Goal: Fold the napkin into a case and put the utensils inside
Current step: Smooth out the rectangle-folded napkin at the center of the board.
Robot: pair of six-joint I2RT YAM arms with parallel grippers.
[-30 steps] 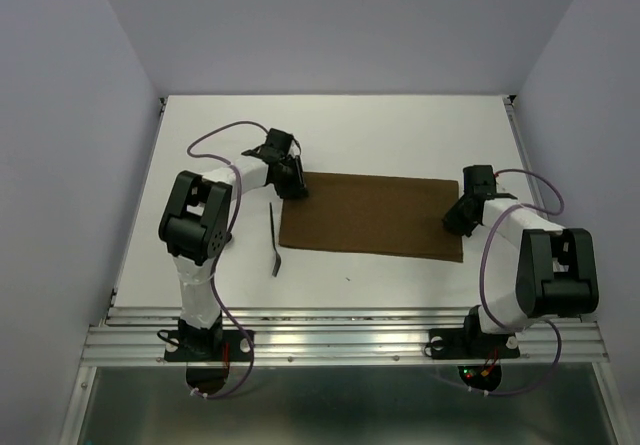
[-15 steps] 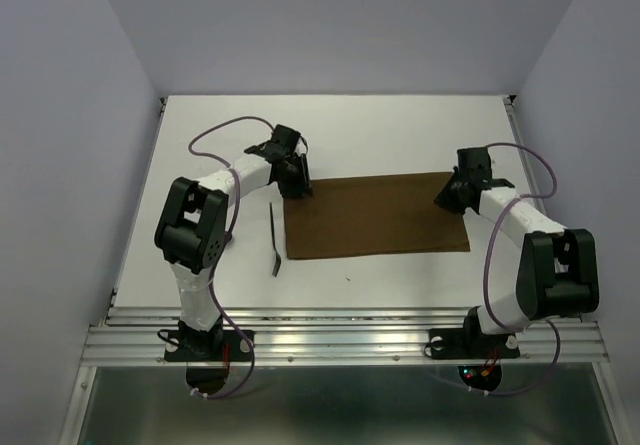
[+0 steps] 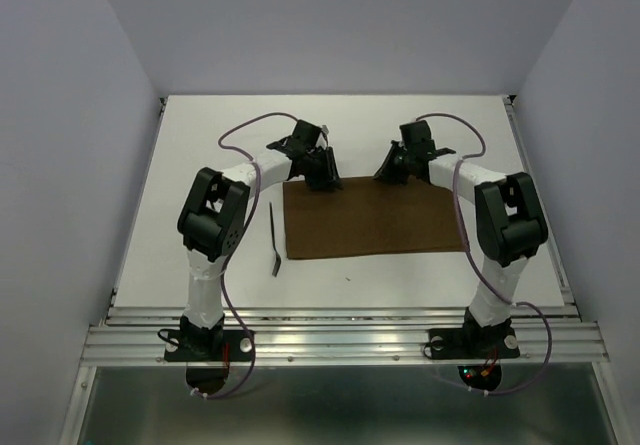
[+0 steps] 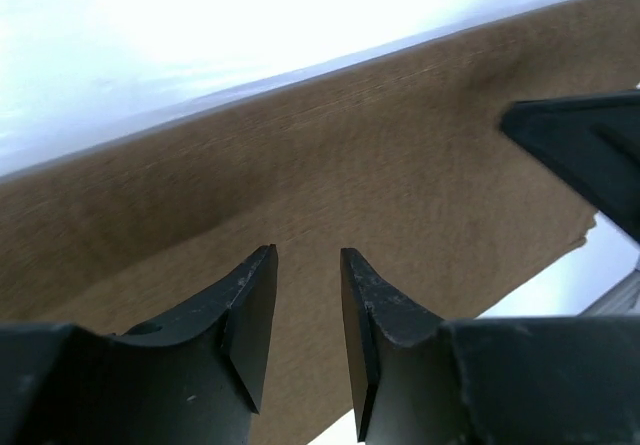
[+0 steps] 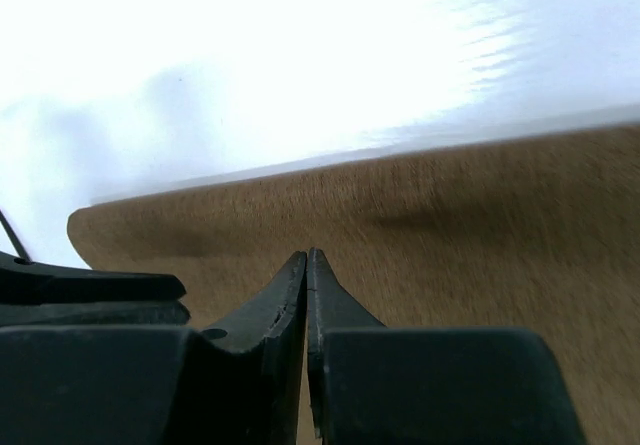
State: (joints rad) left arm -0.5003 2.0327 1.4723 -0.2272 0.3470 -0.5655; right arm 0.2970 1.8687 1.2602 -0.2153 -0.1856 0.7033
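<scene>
Utensil (image 3: 273,240), slender, dark: lying on white bench (image 3: 190,215), just left of napkin (image 3: 370,220). Left gripper (image 3: 329,181): moving above napkin's far edge, in from the left corner, jaws standing apart, gripping nothing. Napkin, brown folded rectangle: lying flat mid-bench. Right gripper (image 3: 386,175): jaws pressing together above far edge.

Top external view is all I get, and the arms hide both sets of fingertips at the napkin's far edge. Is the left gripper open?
Observer: Yes; the left wrist view shows the left gripper with a clear gap between its fingers, nothing in it.
Operator: And the right?
Observer: The right gripper has its fingers pressed together; no fold of the napkin shows between them.
Operator: Is the cloth lifted?
Observer: Not that I see; in the right wrist view its far edge lies straight against the table.
</scene>
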